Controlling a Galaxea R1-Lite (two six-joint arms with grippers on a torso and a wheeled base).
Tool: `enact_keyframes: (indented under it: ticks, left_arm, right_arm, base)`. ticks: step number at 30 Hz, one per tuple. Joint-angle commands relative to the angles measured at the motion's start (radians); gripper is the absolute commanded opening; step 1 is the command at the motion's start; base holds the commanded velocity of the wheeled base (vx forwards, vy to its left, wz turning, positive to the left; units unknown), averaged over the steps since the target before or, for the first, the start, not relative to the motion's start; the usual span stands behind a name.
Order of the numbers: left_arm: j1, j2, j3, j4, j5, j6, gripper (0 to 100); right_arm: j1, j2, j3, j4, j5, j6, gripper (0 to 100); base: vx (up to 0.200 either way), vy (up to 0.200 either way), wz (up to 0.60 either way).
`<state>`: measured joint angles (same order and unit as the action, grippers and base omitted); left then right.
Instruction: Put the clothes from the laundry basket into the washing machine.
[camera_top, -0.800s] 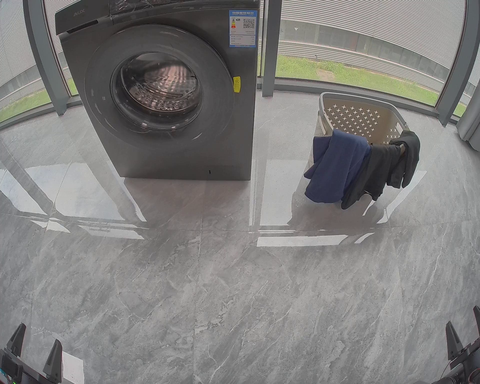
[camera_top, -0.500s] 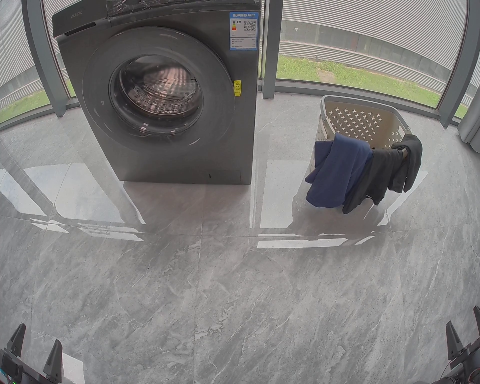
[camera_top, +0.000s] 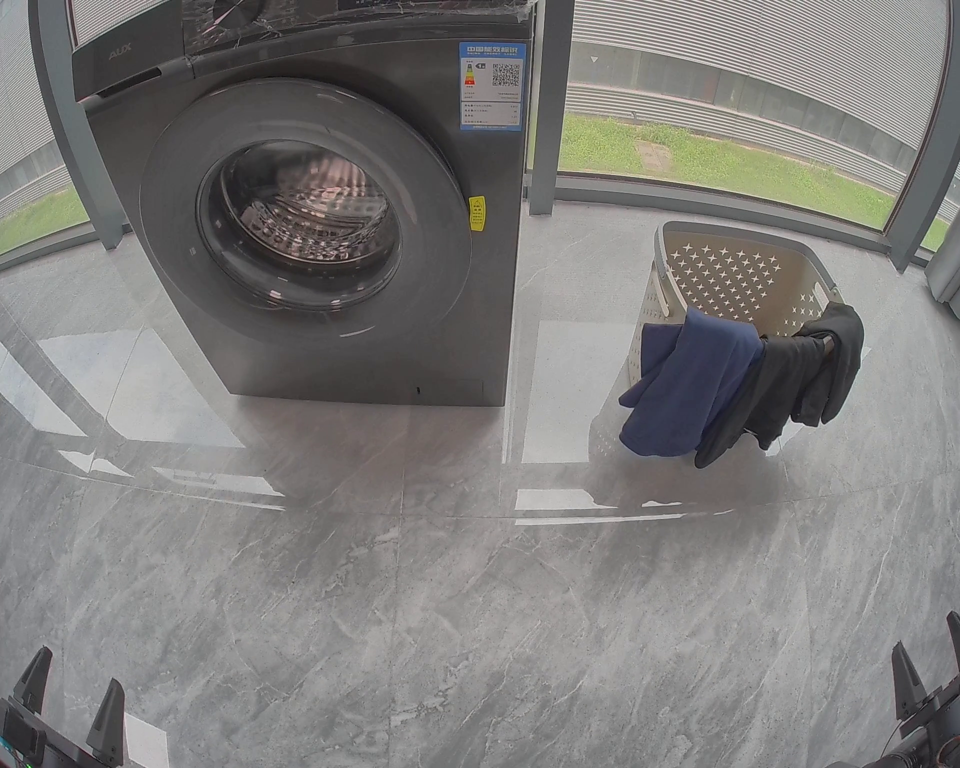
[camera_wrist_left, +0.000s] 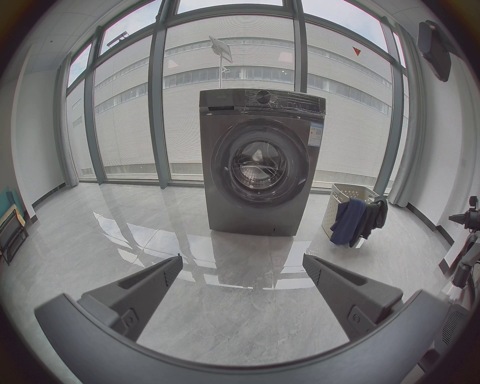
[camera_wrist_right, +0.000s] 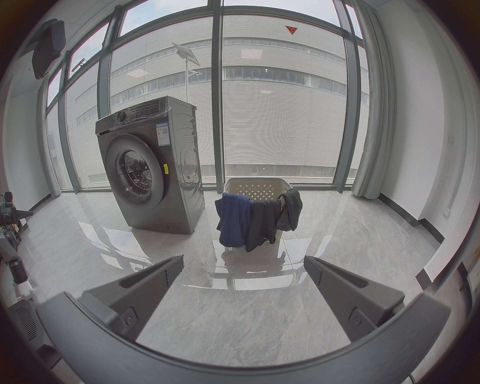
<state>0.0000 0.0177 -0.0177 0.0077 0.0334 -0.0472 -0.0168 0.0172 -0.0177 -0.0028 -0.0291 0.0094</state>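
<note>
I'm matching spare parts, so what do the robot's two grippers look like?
The left gripper and right gripper look alike: two matte dark grey fingers, wedge-shaped and tapering to blunt tips, each with a recessed panel and a small round screw near its base, mounted on a dark grey bar.

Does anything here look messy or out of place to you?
Only the laundry: a blue garment and dark clothes hang over the near rim of the laundry basket, dangling outside it rather than lying inside. Nothing else stands out.
</note>
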Motion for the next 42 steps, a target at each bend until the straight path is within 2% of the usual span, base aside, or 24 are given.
enact_keyframes:
  ticks: [1,10,25,27,34,42]
  left_arm:
    - [0.0,-0.018,0.016,0.0,0.0,0.0,100]
    - [0.0,-0.018,0.016,0.0,0.0,-0.002,100]
    - [0.0,-0.018,0.016,0.0,0.0,-0.002,100]
    - [0.0,-0.018,0.016,0.0,0.0,-0.002,100]
    - [0.0,-0.018,0.016,0.0,0.0,-0.002,100]
    - [0.0,-0.018,0.016,0.0,0.0,-0.003,100]
  right_arm:
    - [0.0,0.001,0.018,0.0,0.0,0.0,100]
    - [0.001,0.001,0.018,0.0,0.0,0.001,100]
    - [0.001,0.001,0.018,-0.002,0.0,0.0,100]
    - [0.003,0.0,0.018,-0.002,-0.002,0.003,100]
    - [0.0,0.001,0.018,0.0,0.009,-0.008,100]
    - [0.0,0.001,0.018,0.0,0.009,-0.008,100]
  base:
    - [0.0,0.0,0.0]
    - [0.0,0.0,0.0]
    - [0.0,-0.2,0.0]
    - [0.0,0.0,0.0]
    - [0.0,0.0,-0.51]
    - [0.2,0.0,0.0]
